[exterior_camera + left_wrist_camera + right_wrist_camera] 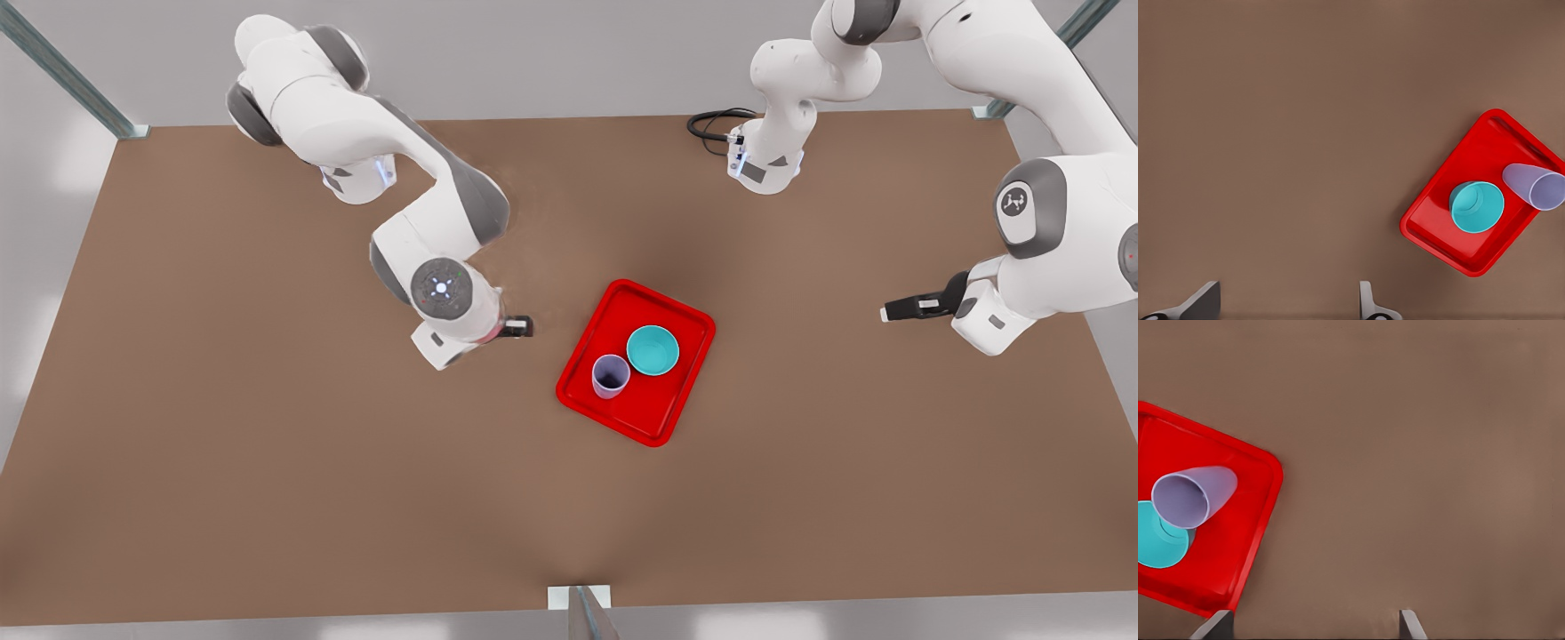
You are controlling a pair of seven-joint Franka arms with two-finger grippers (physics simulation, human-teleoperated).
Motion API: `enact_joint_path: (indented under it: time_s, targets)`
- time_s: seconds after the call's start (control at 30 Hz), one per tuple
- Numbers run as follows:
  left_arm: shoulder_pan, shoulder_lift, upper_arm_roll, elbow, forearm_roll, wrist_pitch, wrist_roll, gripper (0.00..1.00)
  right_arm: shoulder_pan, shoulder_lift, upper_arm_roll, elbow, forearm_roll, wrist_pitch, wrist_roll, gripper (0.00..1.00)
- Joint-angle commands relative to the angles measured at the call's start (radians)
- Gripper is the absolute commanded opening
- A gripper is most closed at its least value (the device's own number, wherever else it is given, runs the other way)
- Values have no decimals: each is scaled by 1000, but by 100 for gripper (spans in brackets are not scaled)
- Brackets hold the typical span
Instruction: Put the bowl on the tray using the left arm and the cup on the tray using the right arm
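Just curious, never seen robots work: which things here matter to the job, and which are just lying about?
Job: tray; bowl and cup, both on it; left jaws open, front view's right; right jaws open, its left.
Lying about: black cable, table.

No readable text, numbers or brand names are showing anywhere. Only mark: a small white logo emblem sitting on the grey joint cap [1013,203] of the arm at the front view's right of the tray [689,324]; not legible.
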Motion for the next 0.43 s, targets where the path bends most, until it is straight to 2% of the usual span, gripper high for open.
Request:
enact_joint_path:
  time_s: [0.0, 0.03, 0.07, 0.13, 0.4]
  targets:
    - [0, 0, 0, 0, 0, -1, 0, 100, -37, -23, 1, -4, -12, -24, -74, 100]
    - [0, 0, 0, 0, 0, -1, 0, 100, -128, -84, 0, -5, -111, -50, -291, 100]
    - [0, 0, 0, 0, 0, -1, 0, 100, -215, -219, -6, -144, -116, -18, -450, 100]
    - [-5, 0, 0, 0, 0, -1, 0, 100, -361, -572, -6, -544, -9, 137, -524, 100]
    - [-5, 0, 0, 0, 0, -1, 0, 100, -360, -555, -3, -495, 48, 102, -414, 100]
